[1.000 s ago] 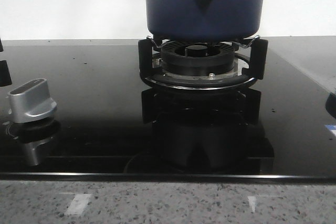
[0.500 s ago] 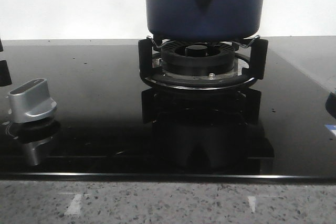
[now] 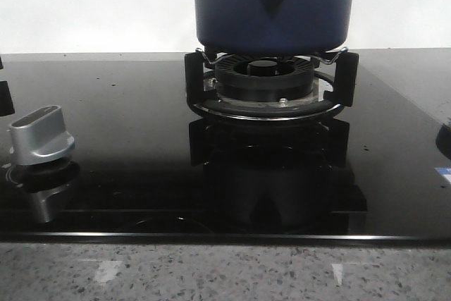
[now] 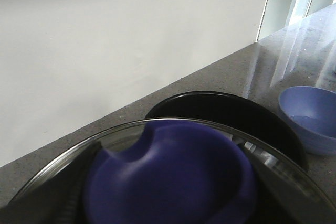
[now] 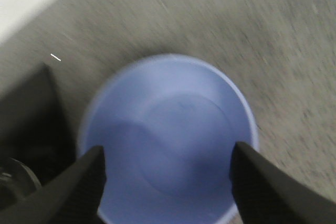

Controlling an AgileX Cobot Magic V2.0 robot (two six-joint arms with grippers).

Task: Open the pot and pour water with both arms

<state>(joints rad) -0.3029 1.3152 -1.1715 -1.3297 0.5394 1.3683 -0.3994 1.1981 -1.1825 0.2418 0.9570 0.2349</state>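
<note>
One dark blue pot (image 3: 273, 6) sits on the black burner stand (image 3: 271, 86) of a glossy black stovetop (image 3: 127, 139), at twelve o'clock in the front view. A silver knob (image 3: 41, 136) stands at nine o'clock. The right tool (image 5: 168, 177) hangs wide open over a pale blue bowl (image 5: 168, 135) on the grey worktop (image 5: 262, 24), holding nothing. The left wrist view shows a glass lid (image 4: 157, 182) with a blue knob, blurred; whether that tool grips it, I cannot tell.
</note>
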